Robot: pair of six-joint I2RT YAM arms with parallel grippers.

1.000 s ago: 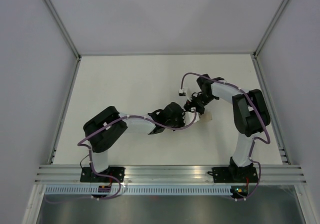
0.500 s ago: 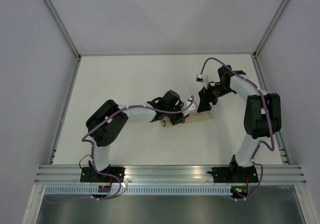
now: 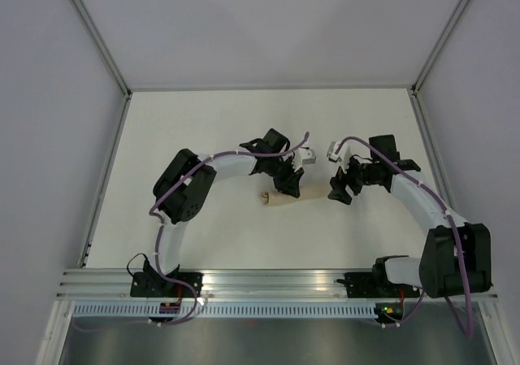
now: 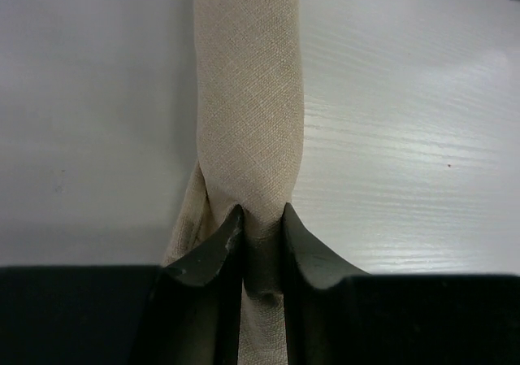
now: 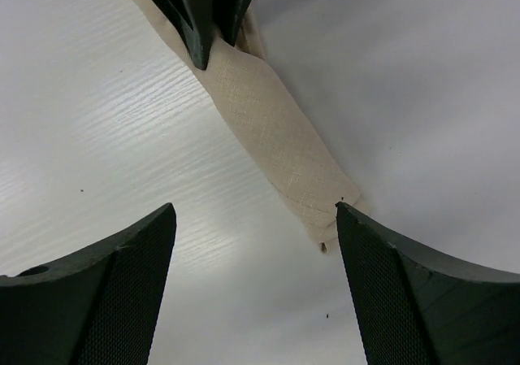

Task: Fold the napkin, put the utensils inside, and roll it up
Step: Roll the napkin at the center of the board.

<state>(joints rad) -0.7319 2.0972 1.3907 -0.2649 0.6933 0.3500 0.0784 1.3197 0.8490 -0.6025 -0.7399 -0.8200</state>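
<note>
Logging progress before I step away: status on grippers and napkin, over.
Left gripper shut on rolled napkin. Right gripper open, clear of the roll. No obstruction seen.

We see the napkin, plain beige woven cloth, rolled into a slim, tight cylinder. It lies flat near the middle of the table, its length running from 9 to 3 o'clock. Its 3 o'clock end shows overlapping layered edges.

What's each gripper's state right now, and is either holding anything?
Left gripper: closed, jaws pinching the rolled napkin.
Right gripper: jaws wide open, holding nothing.
</note>
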